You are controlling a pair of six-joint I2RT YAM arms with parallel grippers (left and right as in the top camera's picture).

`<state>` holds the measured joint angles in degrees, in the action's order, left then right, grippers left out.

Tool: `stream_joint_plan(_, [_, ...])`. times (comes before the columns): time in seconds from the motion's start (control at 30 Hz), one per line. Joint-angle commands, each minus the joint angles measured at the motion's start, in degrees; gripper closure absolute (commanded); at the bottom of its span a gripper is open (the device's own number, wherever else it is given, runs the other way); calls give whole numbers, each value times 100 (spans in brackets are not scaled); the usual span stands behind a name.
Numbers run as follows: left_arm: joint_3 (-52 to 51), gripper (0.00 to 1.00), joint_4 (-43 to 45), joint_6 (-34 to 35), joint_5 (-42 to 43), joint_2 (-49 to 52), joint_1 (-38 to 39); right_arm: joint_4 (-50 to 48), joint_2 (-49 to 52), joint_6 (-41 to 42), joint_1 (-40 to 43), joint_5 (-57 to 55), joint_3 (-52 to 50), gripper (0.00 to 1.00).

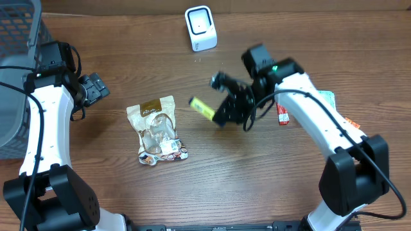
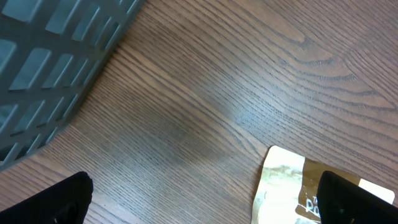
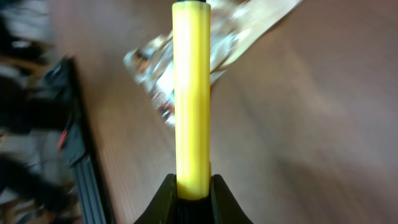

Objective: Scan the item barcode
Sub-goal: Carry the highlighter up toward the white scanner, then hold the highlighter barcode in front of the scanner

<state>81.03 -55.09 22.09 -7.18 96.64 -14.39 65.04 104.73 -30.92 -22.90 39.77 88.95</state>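
We log a wooden tabletop point(image 1: 257, 186), with a grey basket point(image 1: 16, 64) at its left edge. A pouch point(image 1: 157, 128) lies flat. A white scanner point(image 1: 200, 27) stands at the far edge. The left hand point(image 1: 96, 88) hangs spread wide and empty beside the basket. The right hand point(image 1: 217, 117) pinches the yellow tube point(image 1: 201, 108) by one end, right of the pouch and well apart from the scanner.
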Motion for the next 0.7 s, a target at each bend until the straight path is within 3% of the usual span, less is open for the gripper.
stream_joint_plan(0.0, [66, 0, 4, -22, -72, -66, -22, 216, -101, 859, 9, -1014, 1279, 97])
stream_joint_plan(0.2, [66, 0, 4, -22, -72, -66, -22, 140, -98, 994, 9, -2371, 2708, 97])
stream_joint_plan(0.37, [66, 0, 4, -22, -72, -66, -22, -898, -22, 678, 9, -3591, 2752, 97])
stream_joint_plan(0.67, [66, 0, 4, -22, -72, -66, -22, -2470, 874, 177, 9, -4424, 2745, 97])
